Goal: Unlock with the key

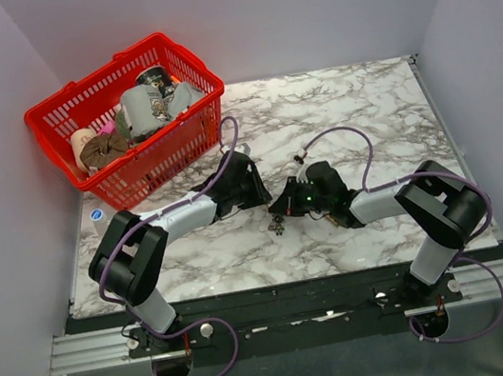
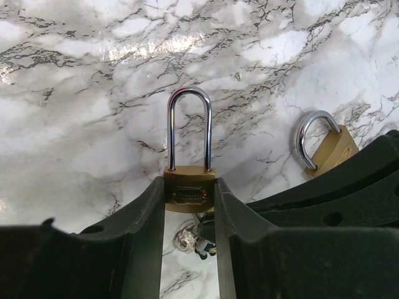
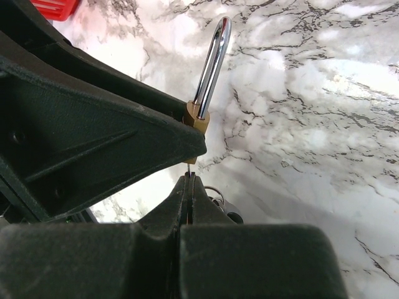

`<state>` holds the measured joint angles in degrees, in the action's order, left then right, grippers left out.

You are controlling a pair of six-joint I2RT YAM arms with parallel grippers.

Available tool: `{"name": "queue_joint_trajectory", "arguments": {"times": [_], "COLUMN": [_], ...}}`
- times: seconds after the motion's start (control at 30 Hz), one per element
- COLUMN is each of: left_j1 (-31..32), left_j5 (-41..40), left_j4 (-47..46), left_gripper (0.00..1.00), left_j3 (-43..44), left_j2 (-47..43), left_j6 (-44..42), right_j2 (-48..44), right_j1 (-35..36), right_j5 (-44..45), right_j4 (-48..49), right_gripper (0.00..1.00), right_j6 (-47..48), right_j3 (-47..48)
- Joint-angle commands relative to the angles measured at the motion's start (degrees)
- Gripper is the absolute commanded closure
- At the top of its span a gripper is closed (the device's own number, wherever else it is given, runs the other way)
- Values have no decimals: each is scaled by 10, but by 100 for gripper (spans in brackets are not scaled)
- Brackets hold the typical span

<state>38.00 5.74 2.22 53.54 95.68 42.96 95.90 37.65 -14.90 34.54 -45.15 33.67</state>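
The left end effector [image 2: 190, 185] grips a brass padlock [image 2: 189, 198] by its body, over the middle of the worktop [image 1: 363, 102]. The right end effector [image 3: 189, 182] is pinched closed on the key [image 3: 187, 168], whose thin blade reaches the padlock's underside. A second padlock [image 2: 327, 149] lies just beside them.

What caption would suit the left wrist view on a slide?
Left hand grips a brass padlock by its body; a second padlock lies beside.

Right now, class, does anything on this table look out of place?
Nothing spilled or damaged. A spare padlock lies tilted on the marble beside the left fingers gripping the long-shackled padlock; the red basket sits skewed at the far-left corner.
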Motion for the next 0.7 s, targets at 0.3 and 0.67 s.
{"name": "queue_joint_trajectory", "arguments": {"times": [0.3, 0.67], "left_j1": [16, 25], "left_j5": [-17, -40], "left_j4": [28, 28], "left_gripper": [100, 100], "left_j3": [-19, -27], "left_j2": [-25, -33], "left_j6": [8, 17], "right_j2": [1, 15], "right_j1": [23, 23], "right_j5": [147, 197], "right_j4": [11, 25], "right_gripper": [99, 99], "right_j6": [-4, -33], "right_j3": [26, 54]}}
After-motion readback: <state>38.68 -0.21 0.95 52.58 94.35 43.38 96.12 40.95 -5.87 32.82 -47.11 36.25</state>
